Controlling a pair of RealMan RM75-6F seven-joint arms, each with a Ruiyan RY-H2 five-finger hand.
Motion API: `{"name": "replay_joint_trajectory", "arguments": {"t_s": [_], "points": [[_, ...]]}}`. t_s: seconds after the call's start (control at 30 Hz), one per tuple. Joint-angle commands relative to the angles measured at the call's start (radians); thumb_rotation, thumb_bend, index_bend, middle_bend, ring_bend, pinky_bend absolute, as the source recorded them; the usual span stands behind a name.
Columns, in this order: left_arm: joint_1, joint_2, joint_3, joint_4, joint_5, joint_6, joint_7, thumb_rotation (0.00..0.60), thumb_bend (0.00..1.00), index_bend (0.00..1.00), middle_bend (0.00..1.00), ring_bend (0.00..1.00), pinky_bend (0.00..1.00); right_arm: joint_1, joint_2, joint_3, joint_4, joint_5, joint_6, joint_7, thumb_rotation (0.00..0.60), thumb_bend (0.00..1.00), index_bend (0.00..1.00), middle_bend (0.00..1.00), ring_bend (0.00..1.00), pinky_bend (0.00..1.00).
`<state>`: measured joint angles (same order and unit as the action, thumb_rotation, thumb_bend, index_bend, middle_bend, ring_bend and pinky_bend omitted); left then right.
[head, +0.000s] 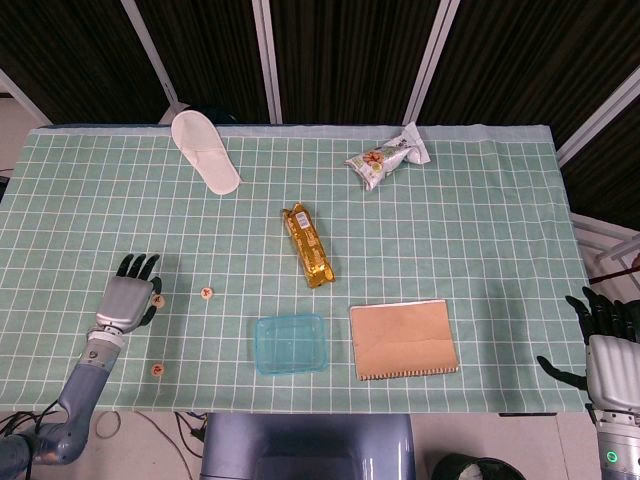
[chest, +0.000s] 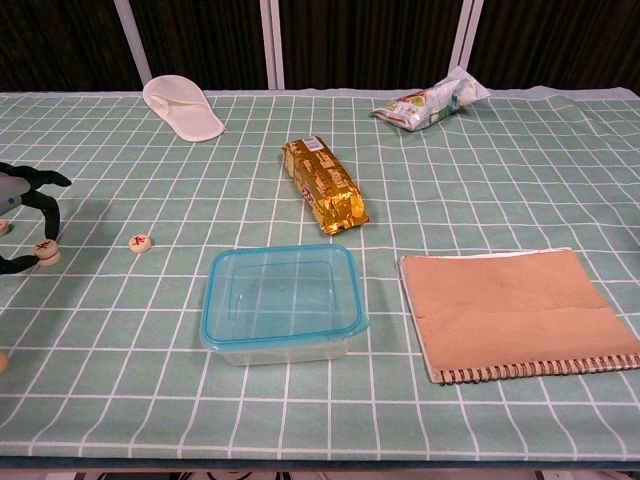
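Note:
My left hand (head: 128, 298) hovers low over the table's front left, fingers spread and arched downward. In the chest view one of its fingertips (chest: 48, 232) and the thumb hold a small round wooden piece (chest: 45, 247) on top of another. A third piece (head: 206, 293) lies just to the right, a fourth (head: 157, 370) nearer the front edge. My right hand (head: 610, 355) hangs off the table's front right corner with its fingers apart and nothing in it; the chest view does not show it.
A clear blue-rimmed container (chest: 282, 303) stands front centre, and a brown spiral notebook (chest: 515, 312) lies to its right. A gold packet (chest: 323, 185) occupies the middle. At the back lie a white slipper (chest: 183, 107) and a snack bag (chest: 432, 100).

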<state>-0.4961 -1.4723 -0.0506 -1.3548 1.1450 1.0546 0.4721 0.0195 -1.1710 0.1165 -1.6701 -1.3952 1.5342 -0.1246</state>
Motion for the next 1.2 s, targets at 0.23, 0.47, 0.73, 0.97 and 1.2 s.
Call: {"name": "replay_joint_trajectory", "arguments": {"t_s": [0.23,0.47,0.73,0.97,1.2], "points": [[0.0,-0.005,-0.001,0.005,-0.011,-0.005,0.016,0.6,0.35,0.45,0.05,0.0,0.05,0.0,-0.002,0.002,-0.001,0.003,0.002,-0.004,0.6,0.2,0.15,0.07,0.07,0.0],[0.0,-0.006,-0.002,0.0,-0.012,-0.004,0.023,0.6,0.35,0.43,0.05,0.0,0.05,-0.001,-0.003,0.003,-0.001,0.006,0.003,-0.009,0.6,0.2,0.15,0.07,0.07,0.0],[0.002,0.001,0.002,-0.014,0.0,0.003,0.026,0.6,0.35,0.43,0.05,0.0,0.05,0.0,-0.004,0.003,-0.003,0.006,0.002,-0.014,0.6,0.2,0.15,0.07,0.07,0.0],[0.01,0.013,0.003,-0.02,-0.002,0.011,0.025,0.6,0.35,0.42,0.05,0.0,0.05,0.0,-0.004,0.004,-0.003,0.009,0.002,-0.017,0.6,0.2,0.15,0.07,0.07,0.0],[0.001,0.023,-0.025,-0.052,-0.008,0.032,0.04,0.6,0.34,0.32,0.05,0.0,0.05,0.0,-0.005,0.006,-0.004,0.009,0.006,-0.019,0.6,0.2,0.15,0.07,0.07,0.0]]}}
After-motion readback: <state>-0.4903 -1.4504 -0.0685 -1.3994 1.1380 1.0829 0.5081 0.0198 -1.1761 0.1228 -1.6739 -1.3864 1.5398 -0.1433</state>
